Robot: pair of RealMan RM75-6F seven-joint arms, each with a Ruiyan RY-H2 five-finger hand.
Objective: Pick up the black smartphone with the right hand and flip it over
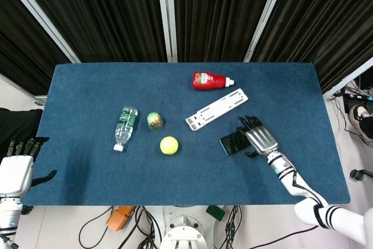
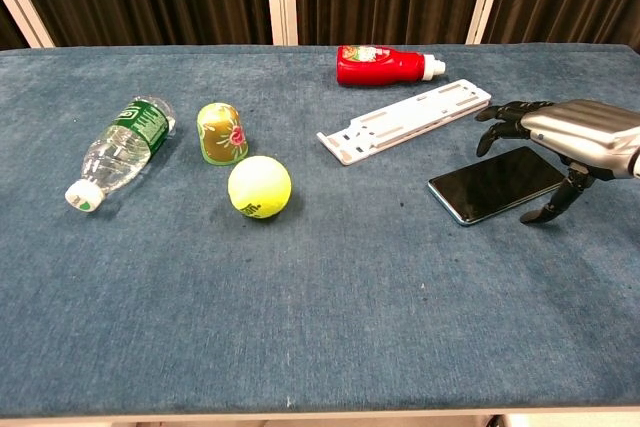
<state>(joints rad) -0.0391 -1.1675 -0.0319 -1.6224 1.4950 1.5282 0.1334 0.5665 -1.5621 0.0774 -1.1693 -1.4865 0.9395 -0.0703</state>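
Observation:
The black smartphone (image 2: 490,185) lies flat on the blue table (image 2: 300,307), screen up, at the right of the middle; the head view shows only its left part (image 1: 229,143). My right hand (image 2: 560,142) hovers over the phone's right end with fingers spread, thumb reaching down at the near edge; it holds nothing. From above, the right hand (image 1: 256,137) covers the right part of the phone. My left hand (image 1: 17,167) hangs off the table's left front corner, fingers apart, holding nothing.
A white slotted bracket (image 2: 405,120) lies just behind the phone, with a red ketchup bottle (image 2: 380,64) beyond it. A tennis ball (image 2: 259,187), a small green-gold ornament (image 2: 221,132) and a lying water bottle (image 2: 120,150) sit to the left.

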